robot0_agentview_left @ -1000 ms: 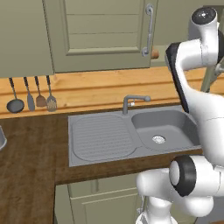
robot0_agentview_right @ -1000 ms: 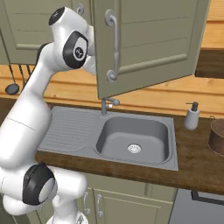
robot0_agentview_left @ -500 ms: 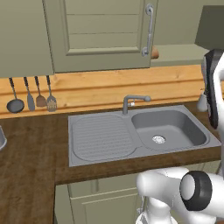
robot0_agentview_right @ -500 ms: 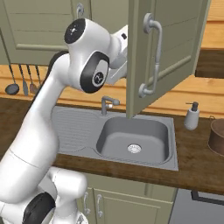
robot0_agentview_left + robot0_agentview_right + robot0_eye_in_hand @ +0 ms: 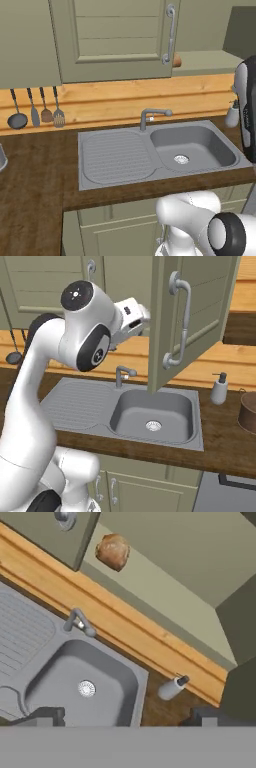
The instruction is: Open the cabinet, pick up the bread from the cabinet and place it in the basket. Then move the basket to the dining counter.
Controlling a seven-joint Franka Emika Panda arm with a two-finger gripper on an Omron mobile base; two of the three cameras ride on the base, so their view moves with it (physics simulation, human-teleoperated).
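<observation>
Cabinet door wider; bread exposed

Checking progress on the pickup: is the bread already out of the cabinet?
No, the bread sits on the shelf of the open cabinet, above the sink, with nothing gripping it.

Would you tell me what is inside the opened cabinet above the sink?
On the cabinet's bare lower shelf sits the bread, near its left edge beside the closed door. The open door and walls hide anything higher up.
</observation>
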